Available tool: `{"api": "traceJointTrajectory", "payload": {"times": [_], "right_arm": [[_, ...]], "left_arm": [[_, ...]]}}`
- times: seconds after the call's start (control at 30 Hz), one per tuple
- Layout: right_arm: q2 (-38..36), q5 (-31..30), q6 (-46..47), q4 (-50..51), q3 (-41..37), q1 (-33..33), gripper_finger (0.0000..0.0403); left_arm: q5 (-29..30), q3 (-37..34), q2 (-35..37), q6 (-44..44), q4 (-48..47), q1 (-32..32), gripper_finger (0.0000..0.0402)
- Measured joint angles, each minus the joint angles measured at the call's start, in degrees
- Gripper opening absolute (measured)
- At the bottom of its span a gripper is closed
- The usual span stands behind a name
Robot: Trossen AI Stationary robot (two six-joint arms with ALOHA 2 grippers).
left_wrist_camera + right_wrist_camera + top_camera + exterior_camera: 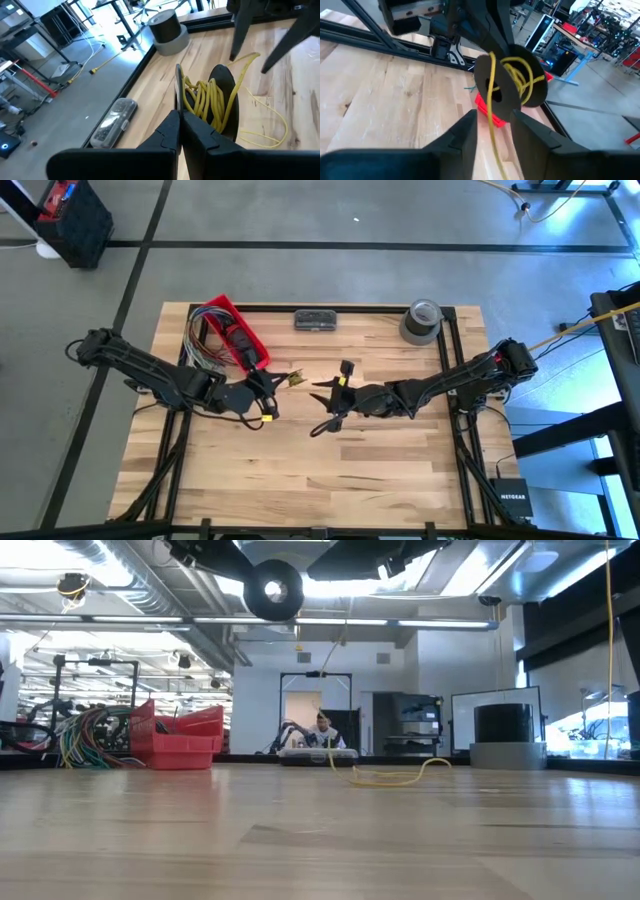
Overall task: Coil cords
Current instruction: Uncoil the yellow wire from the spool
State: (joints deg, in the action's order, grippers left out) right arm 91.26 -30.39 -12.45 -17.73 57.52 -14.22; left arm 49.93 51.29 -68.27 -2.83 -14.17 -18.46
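Left claw (180,117) sits pinched shut on a flat black round spool (222,100), held above the middle of the pale, planked wooden surface (300,480). Thin yellow cord (205,100) is wound on the spool in loose, glossy loops, and its limp tail lies curled on the wood toward the far edge. Right claw (492,117) stands narrowly parted just beside the spool, the cord's strand running between its dark, angular fingers (465,130).
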Motion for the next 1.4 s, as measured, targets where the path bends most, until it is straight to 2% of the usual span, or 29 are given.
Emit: {"api": "traceJointTrajectory", "payload": {"times": [0.1, 0.23, 0.3, 0.43, 0.67, 1.0, 1.2, 1.3, 1.4], "right_arm": [[0.00, 0.00, -0.86, -0.24, 0.00, -0.06, 0.0090], [0.00, 0.00, -1.61, -0.22, 0.00, -0.04, 0.0027], [0.00, 0.00, -2.05, -0.19, 0.00, -0.04, 0.0009], [0.00, 0.63, -2.38, -0.84, 0.00, -0.39, 0.0018], [0.00, 11.04, -3.98, -6.26, 0.02, -2.02, 0.0008], [2.28, 14.30, -4.37, -2.18, 0.17, -0.35, 0.0004], [7.89, 18.98, -6.00, 0.07, 3.69, -0.09, 0.0003], [9.49, 15.14, -8.94, 6.67, 5.83, -0.07, 0.0003], [9.31, 4.83, -9.03, 12.84, 6.48, -0.04, 0.0004]], "left_arm": [[-0.07, 0.00, -0.11, 0.00, -0.31, 0.01, 0.0005], [-0.07, 0.00, -0.11, -0.02, -0.27, 0.01, 0.0005], [-0.04, 0.00, -0.11, -0.05, -0.26, 0.02, 0.0005], [-0.04, 0.00, -0.09, -0.97, -0.20, 0.07, 0.0005], [-0.65, 0.00, -0.11, -1.68, 1.71, 0.89, 0.0005], [0.31, -0.24, -0.11, 1.89, 11.16, -0.09, 0.0005], [0.85, -0.28, -0.09, 3.50, 13.67, -0.65, 0.0005], [1.22, -0.28, -0.09, 4.81, 12.98, -1.25, 0.0005], [1.89, -0.28, -0.09, 6.31, 12.45, -2.45, 0.0005]]}}
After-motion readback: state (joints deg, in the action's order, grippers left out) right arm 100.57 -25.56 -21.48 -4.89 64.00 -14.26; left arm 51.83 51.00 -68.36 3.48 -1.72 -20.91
